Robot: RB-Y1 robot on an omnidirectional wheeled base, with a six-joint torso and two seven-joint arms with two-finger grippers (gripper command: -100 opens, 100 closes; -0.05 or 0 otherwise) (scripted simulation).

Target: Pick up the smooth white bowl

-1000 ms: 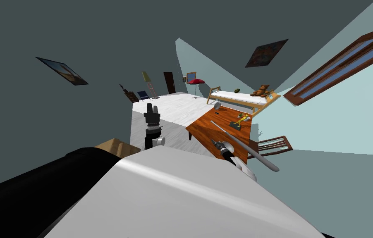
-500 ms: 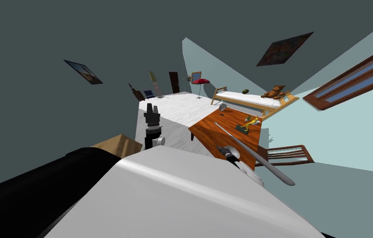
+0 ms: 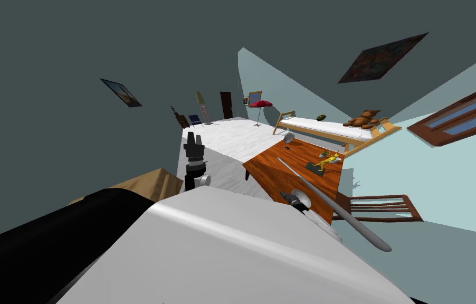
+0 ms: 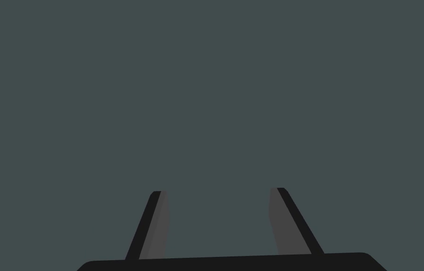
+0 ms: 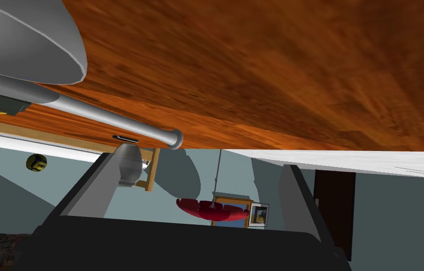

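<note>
One wooden table (image 3: 263,171) is carrying a grey bat (image 3: 337,207) and, at its near end, the white bowl (image 5: 23,42), lying beside, not between, the widely parted fingers of the nearer right gripper (image 5: 201,188); the left gripper (image 4: 215,221) is hanging spread too, well apart.

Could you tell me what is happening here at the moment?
The robot is at the wooden table to pick up the white bowl. Its right gripper is low over the tabletop, fingers open, holding nothing; the bowl lies off to one side of it, beside a long grey bat. The left gripper is raised away from the table, also open.
</note>
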